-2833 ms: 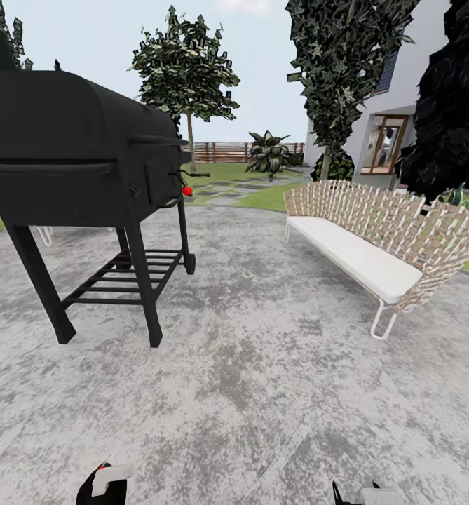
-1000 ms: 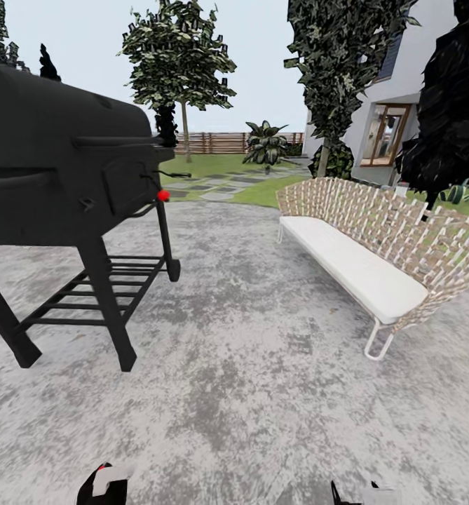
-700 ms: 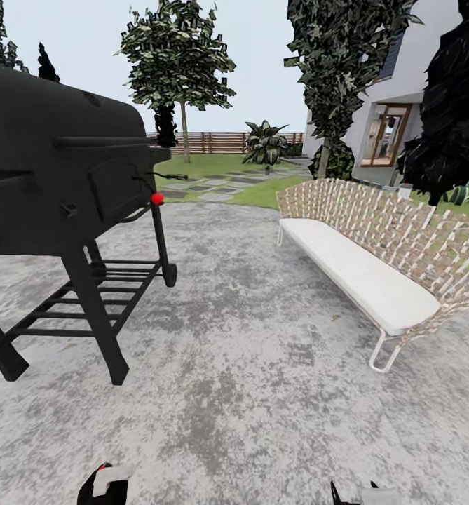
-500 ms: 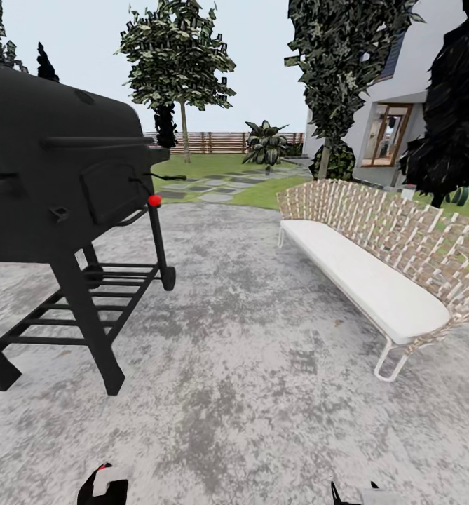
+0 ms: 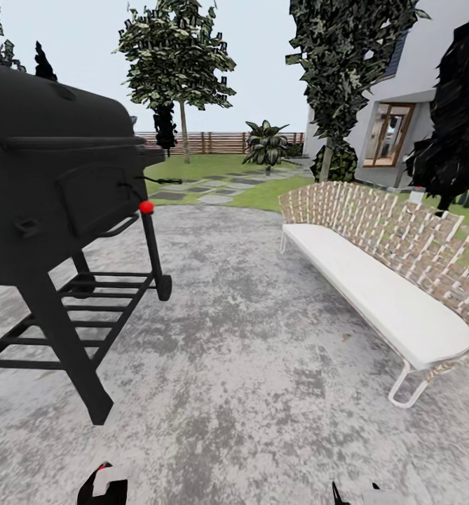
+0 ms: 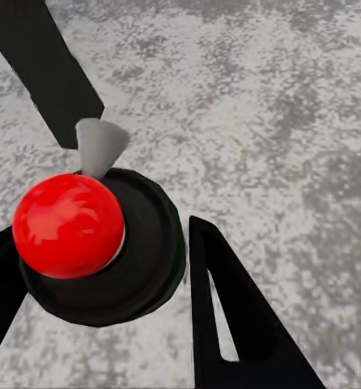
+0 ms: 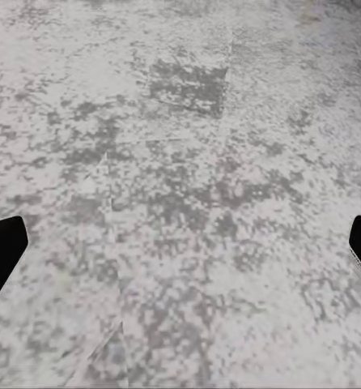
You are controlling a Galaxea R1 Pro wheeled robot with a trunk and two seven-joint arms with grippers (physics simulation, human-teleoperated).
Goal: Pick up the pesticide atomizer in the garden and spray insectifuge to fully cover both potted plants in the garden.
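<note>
The garden (image 5: 227,168) is showing green lawn and a brown fence beyond the grey patio (image 5: 262,365), no writing readable, with the right gripper's fingers spreading open over paving.

No text, label, brand, number or sign can be read anywhere here: the black barbecue grill (image 5: 52,182), the woven garden bench (image 5: 395,259) and the white house wall (image 5: 430,63) all show plain, unmarked surfaces.
</note>
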